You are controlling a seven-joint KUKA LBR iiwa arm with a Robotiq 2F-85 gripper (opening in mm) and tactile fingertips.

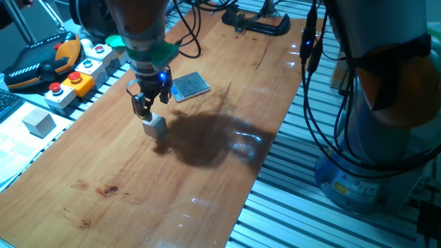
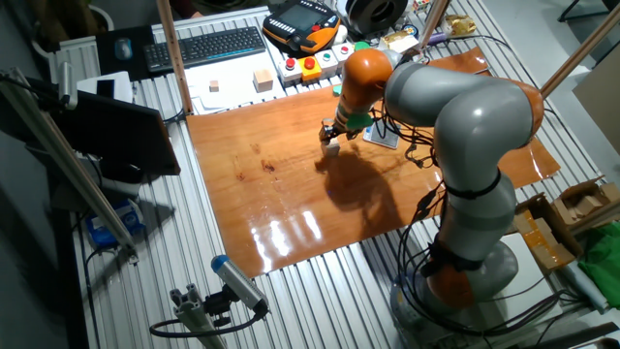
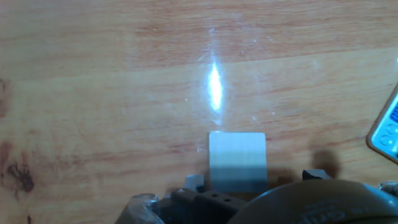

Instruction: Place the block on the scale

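The gripper (image 1: 145, 110) is low over the wooden tabletop (image 1: 207, 186), right on top of the block (image 1: 155, 125), and this looks like the pick-up step. From one fixed view the small pale cube sits on the wood just below the fingertips, touching or nearly so. The hand view shows the block (image 3: 237, 160) lying between the two fingers (image 3: 194, 182), which stand spread either side of it; whether the pads already press its faces is hard to tell from this angle, but a sliver of gap seems to remain, so the judgement is: open above it, not yet pinching.

And there's the scale (image 1: 190, 85), flat on the table just beyond the gripper, near but clearly apart from the block. Its corner peeks in at the right edge of the hand view (image 3: 387, 127). The other fixed view shows the orange-and-grey arm (image 2: 465, 126) bent over the same spot.

Next move, as it reads: lower and close the fingers squarely on the cube, lift clear, carry it the short way over and set it down on the shiny top plate
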